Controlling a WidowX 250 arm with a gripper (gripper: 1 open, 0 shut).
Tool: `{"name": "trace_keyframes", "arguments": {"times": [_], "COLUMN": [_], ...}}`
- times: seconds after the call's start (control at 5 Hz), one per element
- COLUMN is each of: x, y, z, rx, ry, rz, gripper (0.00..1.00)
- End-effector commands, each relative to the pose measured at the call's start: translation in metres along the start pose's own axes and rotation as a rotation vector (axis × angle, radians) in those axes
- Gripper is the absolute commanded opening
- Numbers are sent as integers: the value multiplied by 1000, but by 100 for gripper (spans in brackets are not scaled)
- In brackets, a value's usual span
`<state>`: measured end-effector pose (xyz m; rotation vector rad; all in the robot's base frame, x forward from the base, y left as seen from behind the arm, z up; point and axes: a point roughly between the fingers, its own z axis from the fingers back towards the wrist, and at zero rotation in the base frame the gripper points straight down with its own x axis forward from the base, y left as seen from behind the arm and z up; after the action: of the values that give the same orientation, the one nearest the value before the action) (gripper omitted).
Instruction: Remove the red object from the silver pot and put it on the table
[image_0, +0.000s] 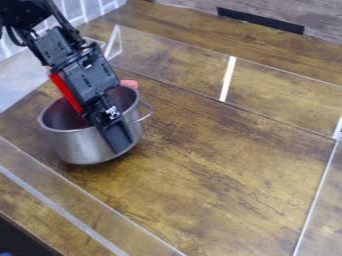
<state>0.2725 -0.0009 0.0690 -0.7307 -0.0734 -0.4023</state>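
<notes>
Jaws state we cannot tell; the gripper (118, 128) hangs over the silver pot (83, 138), left of frame on the table (227, 170). We see red (64, 86) beside it.

I see the silver pot (83, 138) tilted on the dark wood-plank table (227, 170), near its left side, shiny and round, its inside tinted reddish. A bit of a separate pinkish-red thing (130, 84) shows just behind the pot's far rim; I can't make out its shape.
</notes>
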Motion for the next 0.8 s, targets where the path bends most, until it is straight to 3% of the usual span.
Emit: {"name": "trace_keyframes", "arguments": {"times": [0.0,0.4,0.6], "x": [3,7,23], "y": [-16,-48,-69], "z": [8,35,37], "rx": [-23,-119,-150], "ry": [-50,-134,-156], "rz": [-23,-4,2], "gripper": [0,0,0]}}
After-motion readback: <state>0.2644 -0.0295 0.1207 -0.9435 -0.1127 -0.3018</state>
